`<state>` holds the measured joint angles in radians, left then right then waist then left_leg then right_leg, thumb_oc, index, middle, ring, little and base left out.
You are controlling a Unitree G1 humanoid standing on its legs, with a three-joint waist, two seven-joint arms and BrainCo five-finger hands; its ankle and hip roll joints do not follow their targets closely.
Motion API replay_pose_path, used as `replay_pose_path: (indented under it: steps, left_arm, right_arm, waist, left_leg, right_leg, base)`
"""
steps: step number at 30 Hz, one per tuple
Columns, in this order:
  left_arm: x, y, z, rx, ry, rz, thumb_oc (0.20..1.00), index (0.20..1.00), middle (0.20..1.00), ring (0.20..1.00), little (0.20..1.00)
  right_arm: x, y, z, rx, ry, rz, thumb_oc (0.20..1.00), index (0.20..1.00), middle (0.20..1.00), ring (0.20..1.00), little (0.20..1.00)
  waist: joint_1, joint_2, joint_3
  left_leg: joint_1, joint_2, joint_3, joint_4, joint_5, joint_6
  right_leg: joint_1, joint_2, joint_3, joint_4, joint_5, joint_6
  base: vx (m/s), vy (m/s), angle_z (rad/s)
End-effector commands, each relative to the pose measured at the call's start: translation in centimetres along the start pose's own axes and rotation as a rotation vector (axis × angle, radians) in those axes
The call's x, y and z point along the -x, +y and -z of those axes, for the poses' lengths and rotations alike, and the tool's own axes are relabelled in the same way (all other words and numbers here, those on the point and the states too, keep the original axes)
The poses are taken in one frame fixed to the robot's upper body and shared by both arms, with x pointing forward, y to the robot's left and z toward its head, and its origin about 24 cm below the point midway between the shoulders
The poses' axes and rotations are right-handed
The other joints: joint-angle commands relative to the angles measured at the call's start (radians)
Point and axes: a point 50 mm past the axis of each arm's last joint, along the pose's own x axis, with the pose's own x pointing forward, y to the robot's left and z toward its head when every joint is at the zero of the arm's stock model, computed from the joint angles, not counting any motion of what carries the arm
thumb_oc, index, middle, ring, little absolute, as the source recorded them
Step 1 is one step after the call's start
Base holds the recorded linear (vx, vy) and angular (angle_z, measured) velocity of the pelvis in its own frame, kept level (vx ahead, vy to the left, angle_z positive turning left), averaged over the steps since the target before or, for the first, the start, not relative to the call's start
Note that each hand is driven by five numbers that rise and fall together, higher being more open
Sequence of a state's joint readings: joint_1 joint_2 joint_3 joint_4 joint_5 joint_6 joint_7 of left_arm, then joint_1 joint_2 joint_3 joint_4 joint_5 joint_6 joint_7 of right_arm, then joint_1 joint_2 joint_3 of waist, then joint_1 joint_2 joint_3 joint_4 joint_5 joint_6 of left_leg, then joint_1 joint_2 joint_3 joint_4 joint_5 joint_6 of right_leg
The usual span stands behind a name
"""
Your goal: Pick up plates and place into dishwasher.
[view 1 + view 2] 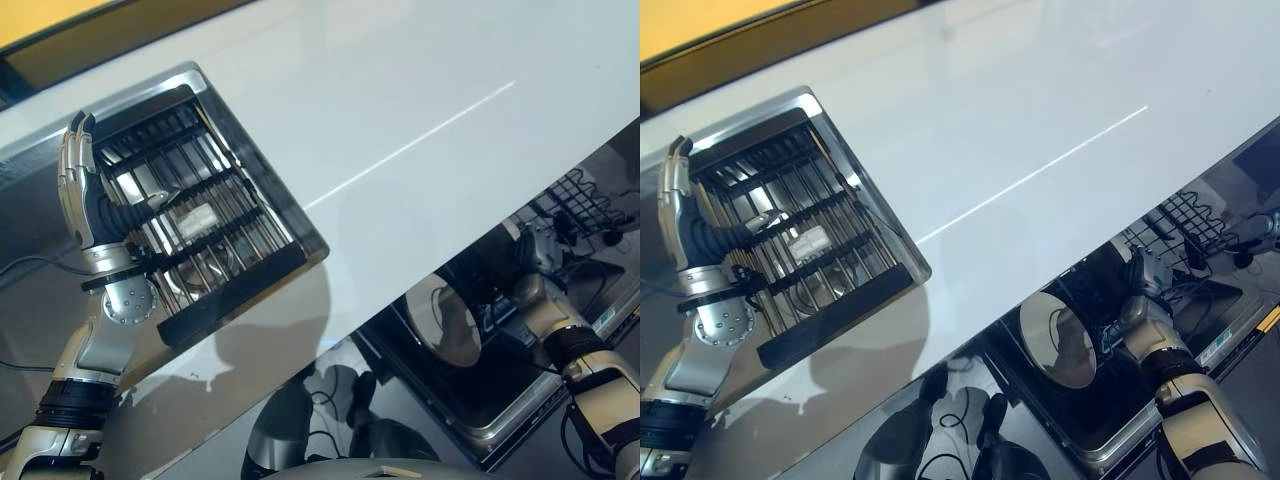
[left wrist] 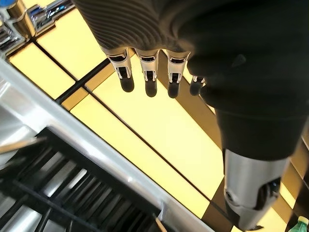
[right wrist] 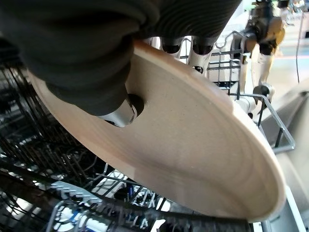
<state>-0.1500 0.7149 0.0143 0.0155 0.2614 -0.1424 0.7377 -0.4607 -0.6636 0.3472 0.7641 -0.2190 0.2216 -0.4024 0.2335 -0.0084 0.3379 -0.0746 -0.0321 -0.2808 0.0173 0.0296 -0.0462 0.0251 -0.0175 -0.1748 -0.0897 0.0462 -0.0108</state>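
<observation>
Counter (image 1: 420, 90) white and glossy; right hand (image 3: 120, 108) letting go of plate (image 3: 193, 145), left hand (image 1: 80, 175) straight-fingered.

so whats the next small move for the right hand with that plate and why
Probably finish opening the fingers and draw away from the plate in the dishwasher rack. The right hand is letting go of the plate, thumb on its face and fingers behind the rim, and the plate already stands tilted in the dark wire rack. The left hand hangs open by the counter drying rack.
</observation>
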Motion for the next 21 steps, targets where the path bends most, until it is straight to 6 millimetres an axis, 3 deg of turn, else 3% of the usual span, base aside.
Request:
replay_pose_path:
  steps: [1,8,21]
  left_arm:
    - [0.7,-0.1,-1.0,0.029,-0.036,0.006,1.000,1.000,1.000,1.000,1.000]
    - [2.1,0.5,0.1,-0.031,0.006,0.066,1.000,1.000,1.000,1.000,1.000]
    - [4.4,2.3,1.9,-0.093,0.081,0.115,1.000,1.000,1.000,1.000,1.000]
  right_arm:
    - [4.5,6.2,4.7,0.039,0.086,-0.296,1.000,1.000,1.000,1.000,1.000]
    - [6.6,7.1,5.3,0.007,0.054,-0.317,1.000,1.000,1.000,1.000,1.000]
    - [7.6,4.4,4.2,-0.145,-0.008,-0.171,1.000,1.000,1.000,1.000,1.000]
  waist:
    - [-0.015,0.033,-0.082]
    - [-0.036,0.023,-0.129]
    - [-0.096,0.020,-0.181]
  left_leg:
    - [-0.006,0.052,0.039,-0.025,-0.025,-0.034]
    - [0.072,0.073,0.059,-0.038,-0.030,-0.042]
    - [0.155,0.077,0.095,-0.060,-0.026,-0.042]
  right_leg:
    - [-0.006,-0.076,0.040,0.082,-0.096,0.114]
    - [0.054,-0.073,0.053,0.082,-0.100,0.119]
    - [0.099,-0.068,0.080,0.082,-0.090,0.121]
  base:
    - [0.13,0.001,0.00]
    - [0.12,-0.001,-0.01]
    - [0.03,0.003,-0.10]
